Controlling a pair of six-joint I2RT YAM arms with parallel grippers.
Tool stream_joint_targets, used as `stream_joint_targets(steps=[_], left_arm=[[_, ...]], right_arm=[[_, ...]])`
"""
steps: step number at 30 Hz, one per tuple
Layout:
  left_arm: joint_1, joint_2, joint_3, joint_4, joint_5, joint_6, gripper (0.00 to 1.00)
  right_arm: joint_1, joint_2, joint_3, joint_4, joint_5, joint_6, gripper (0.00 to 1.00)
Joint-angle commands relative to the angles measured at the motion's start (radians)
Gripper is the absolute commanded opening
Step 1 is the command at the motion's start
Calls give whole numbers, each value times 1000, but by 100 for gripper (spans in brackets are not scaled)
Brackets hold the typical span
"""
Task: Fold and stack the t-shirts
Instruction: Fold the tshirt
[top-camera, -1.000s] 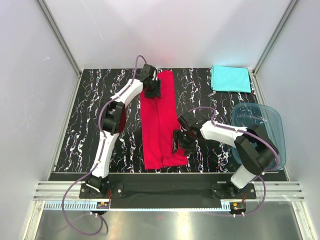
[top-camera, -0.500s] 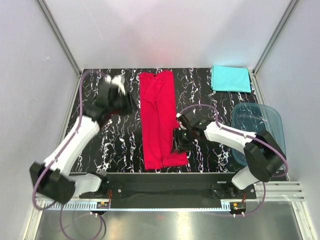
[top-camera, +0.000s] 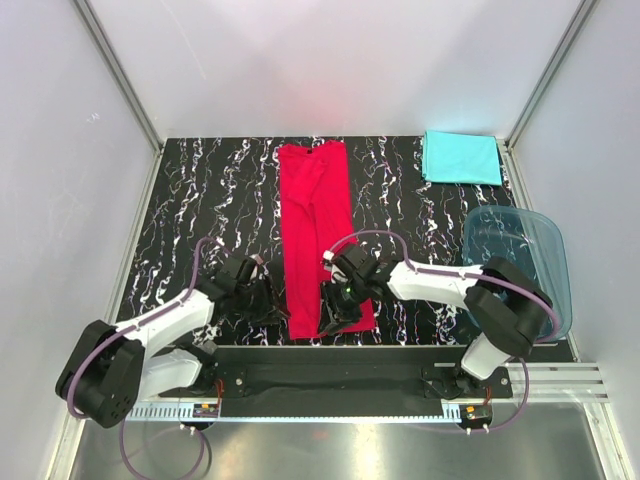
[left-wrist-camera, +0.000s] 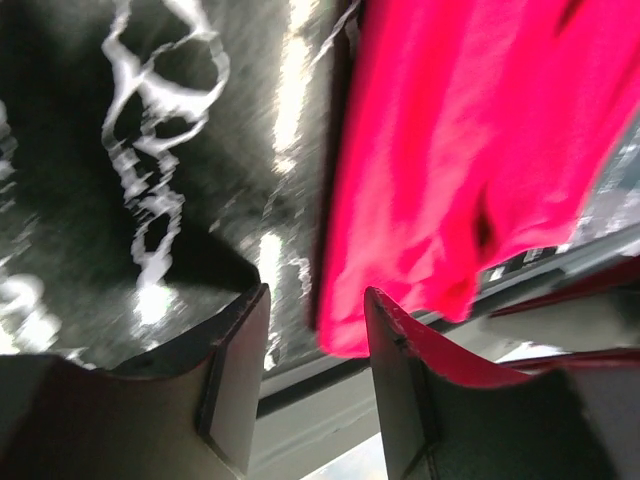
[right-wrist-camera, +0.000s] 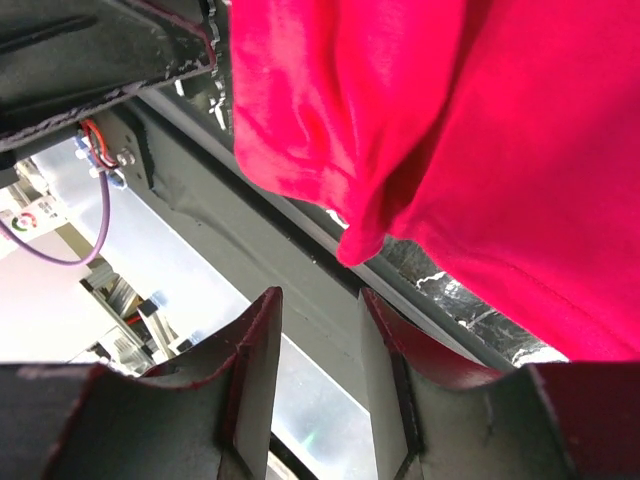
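Red soft cloth runs down the middle of the table (top-camera: 200, 190). It is the red t-shirt (top-camera: 316, 230), folded into one long strip that goes from the far side to the near edge. The cloth is smooth, with a long crease down it and some small wrinkles. At the near end a floppy bit sticks out to the right, so that end is wider. The table is black and shiny, with thin white wiggly lines like marble. The turquoise t-shirt (top-camera: 460, 157) lies flat in the far right corner, folded into a neat rectangle, well apart from the red one. A see-through blue plastic tub (top-camera: 520, 255) with round corners sits at the right side of the table. The left hand (top-camera: 266, 303) is low over the table, just beside the near left corner of the red t-shirt. Its dark fingers (left-wrist-camera: 235, 380) are spread apart and grip nothing. The right hand (top-camera: 333, 308) is over the middle of the near end of the red t-shirt. Its fingers (right-wrist-camera: 250, 380) are spread too, with nothing between them, and a rumpled red corner shows just past their tips.
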Motion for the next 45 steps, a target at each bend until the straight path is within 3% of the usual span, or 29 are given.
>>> stream_joint_targets(steps=[1, 16, 19, 24, 30, 36, 37, 41, 44, 45], left_arm=[[-18, 26, -31, 180, 66, -69, 47], [-73, 52, -64, 121, 60, -132, 46], [-85, 51, -55, 78, 45, -129, 45], [-101, 37, -47, -3, -10, -115, 43], [-107, -35, -50, -57, -20, -107, 45], [-116, -31, -77, 33, 57, -121, 50], [-116, -23, -77, 44, 61, -124, 50], [-124, 12, -80, 81, 81, -139, 50], [-127, 18, -86, 101, 83, -150, 50], [-127, 18, -87, 105, 80, -152, 50]], right_arm=[[7, 16, 22, 37, 27, 38, 44], [10, 90, 42, 19, 46, 45, 43], [10, 90, 41, -10, 71, 44, 37], [10, 73, 18, -44, 108, 55, 16], [10, 45, -14, -73, 151, 64, 10], [12, 41, -47, -33, 94, 71, 15], [10, 38, -48, -27, 90, 67, 23], [10, -37, -27, -61, 94, 56, 38], [10, -109, 7, -139, 128, 47, 42], [10, -128, 24, -189, 145, 41, 49]])
